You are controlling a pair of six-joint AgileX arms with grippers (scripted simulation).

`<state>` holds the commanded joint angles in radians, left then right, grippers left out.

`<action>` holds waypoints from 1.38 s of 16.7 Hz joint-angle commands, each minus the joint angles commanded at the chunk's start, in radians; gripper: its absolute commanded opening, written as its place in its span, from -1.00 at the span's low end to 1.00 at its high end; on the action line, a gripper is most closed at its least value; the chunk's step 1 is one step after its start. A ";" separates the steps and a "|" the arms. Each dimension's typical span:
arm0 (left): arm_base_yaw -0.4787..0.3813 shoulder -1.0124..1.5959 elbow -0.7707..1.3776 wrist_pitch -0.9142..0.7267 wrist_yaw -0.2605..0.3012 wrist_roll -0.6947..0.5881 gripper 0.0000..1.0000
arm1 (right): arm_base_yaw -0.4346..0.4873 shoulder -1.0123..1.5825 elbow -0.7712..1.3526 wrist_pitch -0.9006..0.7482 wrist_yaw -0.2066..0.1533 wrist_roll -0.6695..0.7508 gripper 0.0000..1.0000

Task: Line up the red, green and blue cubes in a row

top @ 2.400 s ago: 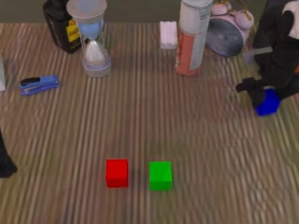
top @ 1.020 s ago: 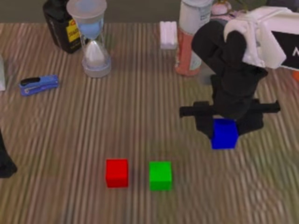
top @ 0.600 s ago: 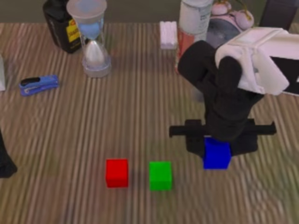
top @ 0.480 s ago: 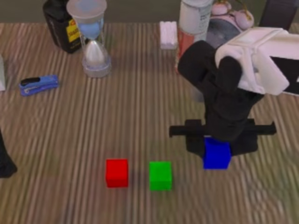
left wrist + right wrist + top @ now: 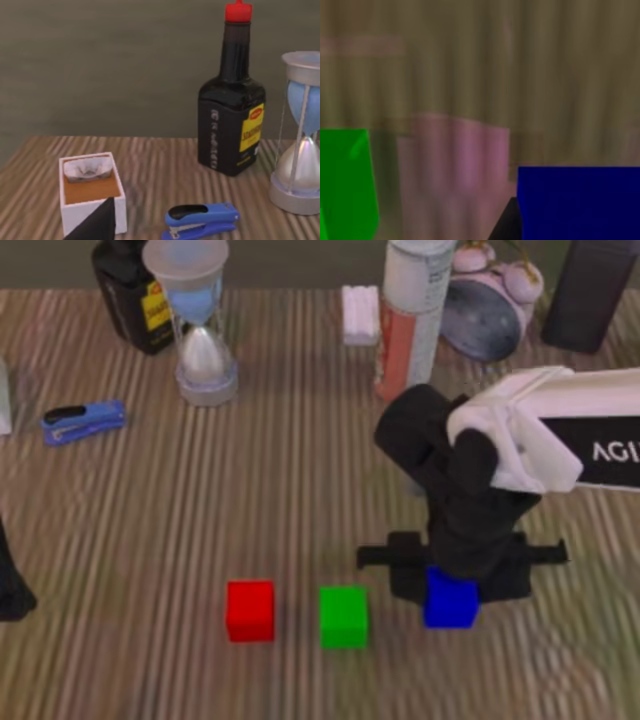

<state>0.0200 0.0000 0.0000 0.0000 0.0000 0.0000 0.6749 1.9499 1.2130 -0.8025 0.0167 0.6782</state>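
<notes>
The red cube (image 5: 250,611) and the green cube (image 5: 343,616) sit side by side near the table's front edge, a small gap between them. My right gripper (image 5: 452,585) is shut on the blue cube (image 5: 449,601), low and just right of the green cube, roughly level with the row. In the right wrist view the blue cube (image 5: 580,202) fills the corner beside a dark fingertip (image 5: 507,224), and the green cube (image 5: 345,185) lies a gap away. I cannot tell whether the blue cube touches the table. My left arm (image 5: 10,590) stays parked at the left edge.
Along the back stand a dark sauce bottle (image 5: 135,295), an hourglass (image 5: 203,325), a pale ridged block (image 5: 360,313), a spray can (image 5: 412,320), a pink alarm clock (image 5: 490,305) and a dark box (image 5: 590,295). A blue stapler (image 5: 84,421) lies at the left.
My right arm has carried the blue cube from the right side toward the front and left, down beside the green cube. Red and green cubes have not moved.
</notes>
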 joint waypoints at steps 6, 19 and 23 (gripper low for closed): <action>0.000 0.000 0.000 0.000 0.000 0.000 1.00 | 0.001 0.018 -0.025 0.035 0.002 0.002 -1.00; 0.000 0.000 0.000 0.000 0.000 0.000 1.00 | 0.001 0.018 -0.025 0.035 0.002 0.002 0.96; 0.000 0.000 0.000 0.000 0.000 0.000 1.00 | 0.001 0.018 -0.025 0.035 0.002 0.002 1.00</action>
<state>0.0200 0.0000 0.0000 0.0000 0.0000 0.0000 0.6761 1.9682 1.1883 -0.7674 0.0191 0.6805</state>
